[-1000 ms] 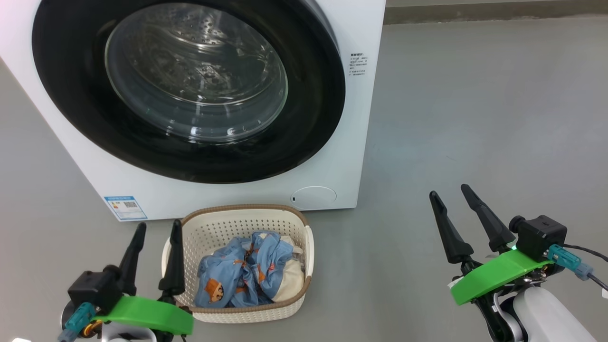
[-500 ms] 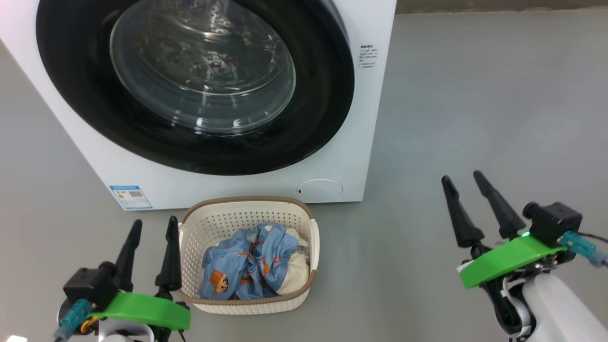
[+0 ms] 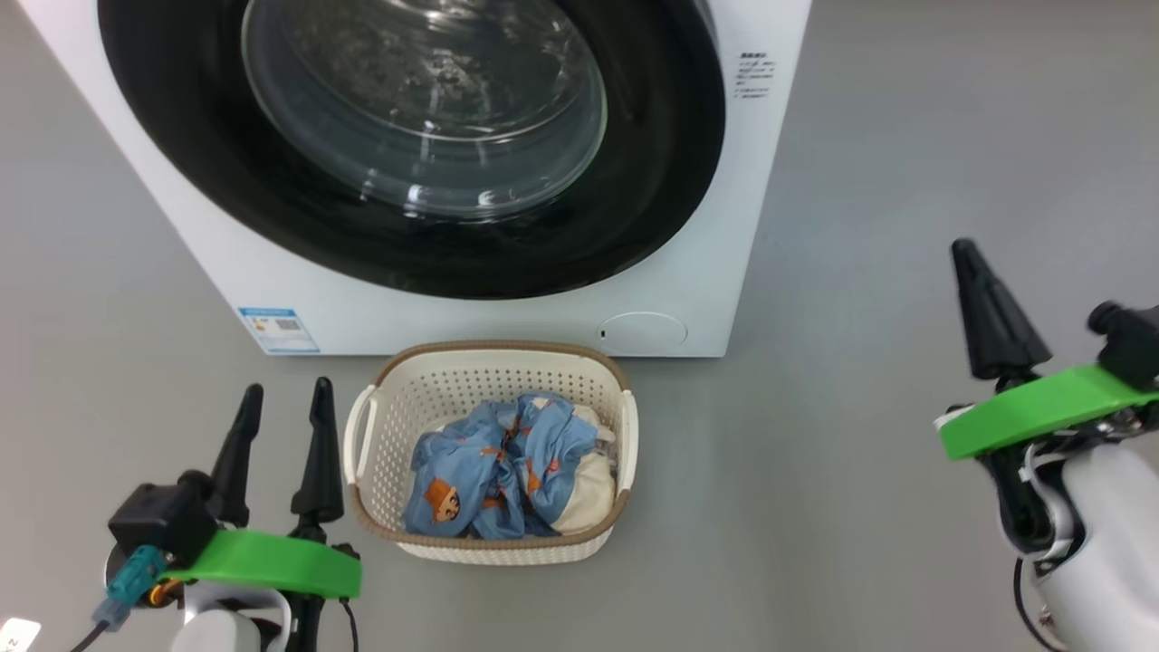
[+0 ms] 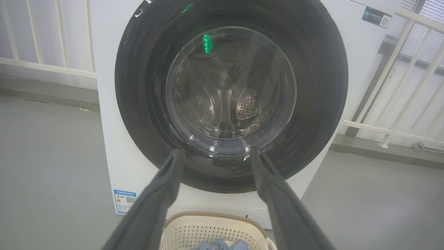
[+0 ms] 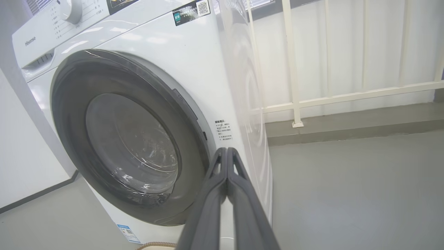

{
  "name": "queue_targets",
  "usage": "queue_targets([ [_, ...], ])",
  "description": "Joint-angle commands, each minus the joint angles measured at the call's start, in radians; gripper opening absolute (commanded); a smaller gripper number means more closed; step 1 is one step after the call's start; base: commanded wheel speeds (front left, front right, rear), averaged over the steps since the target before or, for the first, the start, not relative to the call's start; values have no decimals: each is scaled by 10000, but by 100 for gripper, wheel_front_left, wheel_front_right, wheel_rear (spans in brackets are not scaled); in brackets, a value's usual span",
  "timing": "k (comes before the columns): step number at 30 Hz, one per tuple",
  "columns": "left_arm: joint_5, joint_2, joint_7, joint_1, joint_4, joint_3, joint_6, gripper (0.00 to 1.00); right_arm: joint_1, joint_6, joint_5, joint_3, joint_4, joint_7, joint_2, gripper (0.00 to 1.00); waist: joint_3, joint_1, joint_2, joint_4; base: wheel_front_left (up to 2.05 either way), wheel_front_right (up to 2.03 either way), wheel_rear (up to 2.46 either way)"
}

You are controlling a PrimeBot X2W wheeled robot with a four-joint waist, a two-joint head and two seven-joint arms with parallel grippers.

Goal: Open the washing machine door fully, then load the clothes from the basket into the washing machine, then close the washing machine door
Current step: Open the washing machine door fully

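Your right gripper (image 3: 967,258) holds its fingers pinched together, empty, four o'clock of the glossy black-rimmed round door (image 3: 652,181); left gripper (image 3: 288,389) fingers gape, empty.

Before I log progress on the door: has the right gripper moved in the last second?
Yes. Measured against the round cap, the right gripper has gone up and right in the head view, and its fingers have shut.

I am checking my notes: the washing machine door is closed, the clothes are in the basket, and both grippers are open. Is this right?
Not fully: the right gripper is shut, its fingers pressed together, as the right wrist view shows. The left gripper is open, the washing machine door is closed, and the clothes are in the basket.
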Motion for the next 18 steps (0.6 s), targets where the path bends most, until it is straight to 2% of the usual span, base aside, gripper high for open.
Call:
queue_targets([
  [1,-52,146,-65,-405,-346,348,-10,100,-381,58,206,72,-159,-122,-199,0,178,-1,0,188,0,0,0],
  [6,56,135,-65,-467,-465,434,-27,100,-898,58,1065,-60,-117,-122,-331,0,441,-1,0,358,0,0,0],
  [18,234,-21,-65,-755,-666,553,-60,100,-2422,58,2489,869,373,-122,-1087,0,1181,-1,0,667,0,0,0],
])
